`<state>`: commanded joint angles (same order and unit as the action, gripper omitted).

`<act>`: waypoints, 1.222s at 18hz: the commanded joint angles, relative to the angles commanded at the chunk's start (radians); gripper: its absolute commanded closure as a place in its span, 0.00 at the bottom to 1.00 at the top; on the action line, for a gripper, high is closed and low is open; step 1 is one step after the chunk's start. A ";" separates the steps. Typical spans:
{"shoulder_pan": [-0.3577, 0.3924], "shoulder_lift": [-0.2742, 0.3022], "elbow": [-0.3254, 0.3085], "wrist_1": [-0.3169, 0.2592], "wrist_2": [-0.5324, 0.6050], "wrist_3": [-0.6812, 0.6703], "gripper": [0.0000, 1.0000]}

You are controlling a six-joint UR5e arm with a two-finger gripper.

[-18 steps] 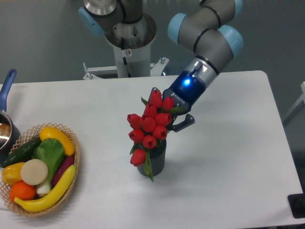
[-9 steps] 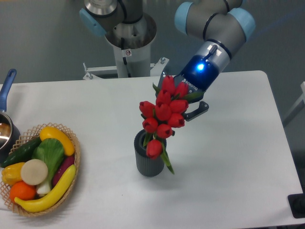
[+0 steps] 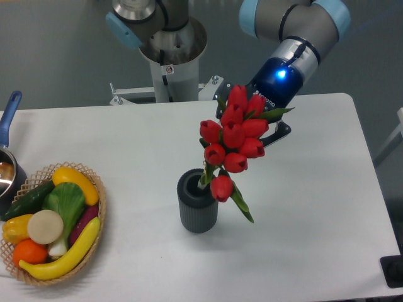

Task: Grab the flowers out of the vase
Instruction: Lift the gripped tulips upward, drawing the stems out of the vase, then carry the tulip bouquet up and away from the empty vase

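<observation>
Gripper: I see my gripper [image 3: 255, 123] high over the middle of the table, mostly hidden behind the flowers; one dark finger [image 3: 279, 134] sticks out to the right of the blooms. It is clamped on the bunch, holding it in the air.
Flowers: the red tulips [image 3: 233, 141] hang tilted, blooms up toward the arm and lower end down and to the left. The lowest bloom sits just beside the mouth of the vase, and a green leaf [image 3: 241, 204] trails down to the right of it. A stem seems to reach the rim, but I cannot tell whether it is inside or just in front.
Vase: the dark ribbed vase [image 3: 198, 202] stands upright on the white table [image 3: 315, 189], its round mouth open to my view.
Arm: the wrist shows a blue glowing ring [image 3: 278, 75].
Basket: a woven basket [image 3: 97, 207] of toy fruit and vegetables sits at the left edge, well apart from the vase.
Pot: a blue-handled pot [image 3: 7, 160] shows at the far left.
</observation>
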<state>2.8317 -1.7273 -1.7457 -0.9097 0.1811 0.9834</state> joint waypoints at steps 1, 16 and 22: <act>0.005 -0.002 0.008 -0.002 -0.008 -0.014 0.56; 0.153 -0.103 0.201 0.000 -0.006 -0.063 0.56; 0.167 -0.152 0.250 0.000 -0.003 -0.054 0.55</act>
<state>2.9989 -1.8791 -1.4956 -0.9097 0.1779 0.9295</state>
